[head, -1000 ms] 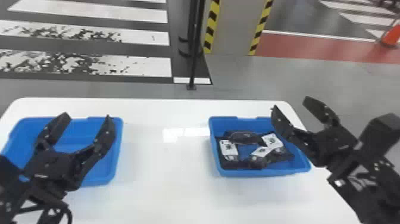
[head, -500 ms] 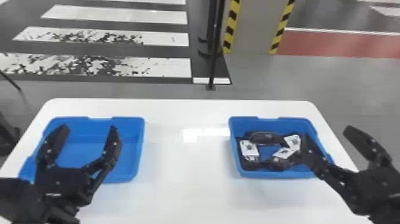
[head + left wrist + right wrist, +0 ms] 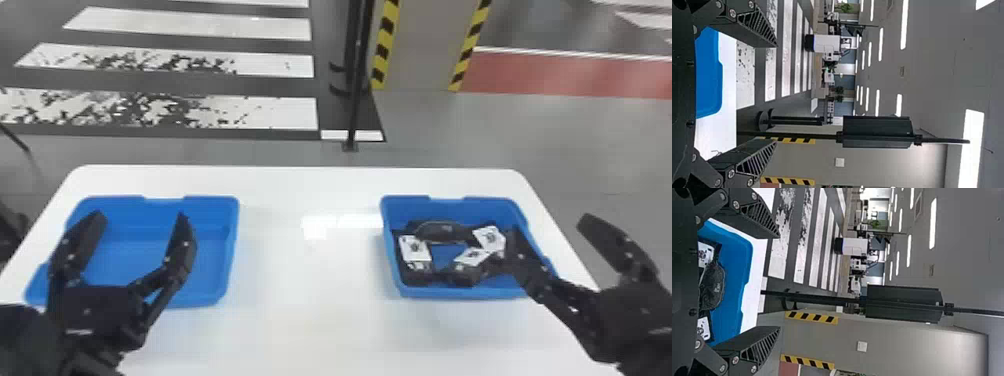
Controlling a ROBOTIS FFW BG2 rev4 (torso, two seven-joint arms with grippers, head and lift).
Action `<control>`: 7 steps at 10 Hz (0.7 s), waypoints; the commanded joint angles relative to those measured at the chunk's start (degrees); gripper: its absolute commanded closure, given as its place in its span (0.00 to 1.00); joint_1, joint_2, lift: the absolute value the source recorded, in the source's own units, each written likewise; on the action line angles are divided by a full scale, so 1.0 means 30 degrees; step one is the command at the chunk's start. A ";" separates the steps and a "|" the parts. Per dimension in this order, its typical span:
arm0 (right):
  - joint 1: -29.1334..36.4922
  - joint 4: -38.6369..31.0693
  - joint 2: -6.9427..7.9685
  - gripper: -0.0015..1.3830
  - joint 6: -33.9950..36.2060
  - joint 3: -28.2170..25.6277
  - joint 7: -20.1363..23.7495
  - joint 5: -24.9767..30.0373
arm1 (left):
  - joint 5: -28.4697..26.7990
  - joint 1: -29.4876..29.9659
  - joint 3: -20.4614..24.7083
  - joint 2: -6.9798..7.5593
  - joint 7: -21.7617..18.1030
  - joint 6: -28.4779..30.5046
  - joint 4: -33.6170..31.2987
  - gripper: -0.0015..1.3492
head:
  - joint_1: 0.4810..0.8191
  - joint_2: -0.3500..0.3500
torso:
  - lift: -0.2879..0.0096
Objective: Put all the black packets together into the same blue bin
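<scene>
So, the white table [image 3: 310, 280] stretches out before the robot, and on it sit two blue bins, well apart: the left bin [image 3: 231, 250] and the right bin [image 3: 450, 292]. Above the left bin hangs the left gripper [image 3: 140, 216], fingers spread wide, nothing between them. Over at the other side it's the right gripper [image 3: 549, 225], also wide open, holding nothing; in the head view its inner finger crosses the right bin's edge, but it is well above the packets.

And the black packets [image 3: 440, 231]? They lie together in the right bin, bunched and overlapping, so an exact count is tricky. White labels [image 3: 414, 248] face up on several.

That looks like the gathering done, and the robot at the closing step! With every packet in sight sharing one bin, the next move calls for no fresh grasp, just the right gripper staying clear, up high. That inner finger is too high to snag a packet or nudge the rim.
</scene>
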 commanded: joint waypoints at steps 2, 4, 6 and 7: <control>0.0034 -0.0181 0.0000 0.15 0.0033 0.0000 0.0007 -0.0119 | -0.0115 0.0031 0.0066 -0.0021 -0.0002 -0.0176 -0.0059 0.14 | 0.63 0.36 | 0.60; 0.0034 -0.0274 0.0000 0.15 0.0033 0.0000 0.0007 -0.0119 | -0.0115 0.0031 0.0066 0.0009 -0.0002 -0.0317 -0.0106 0.14 | 0.63 0.36 | 0.60; 0.0034 -0.0368 -0.0030 0.15 0.0033 0.0114 0.0007 -0.0157 | -0.0077 0.0078 0.0142 -0.0021 -0.0002 -0.0410 -0.0106 0.14 | 0.63 0.36 | 0.60; 0.0081 -0.0462 -0.0088 0.15 0.0033 0.0190 0.0007 -0.0157 | -0.0001 0.0172 0.0218 -0.0050 -0.0002 -0.0551 -0.0106 0.14 | 0.63 0.37 | 0.60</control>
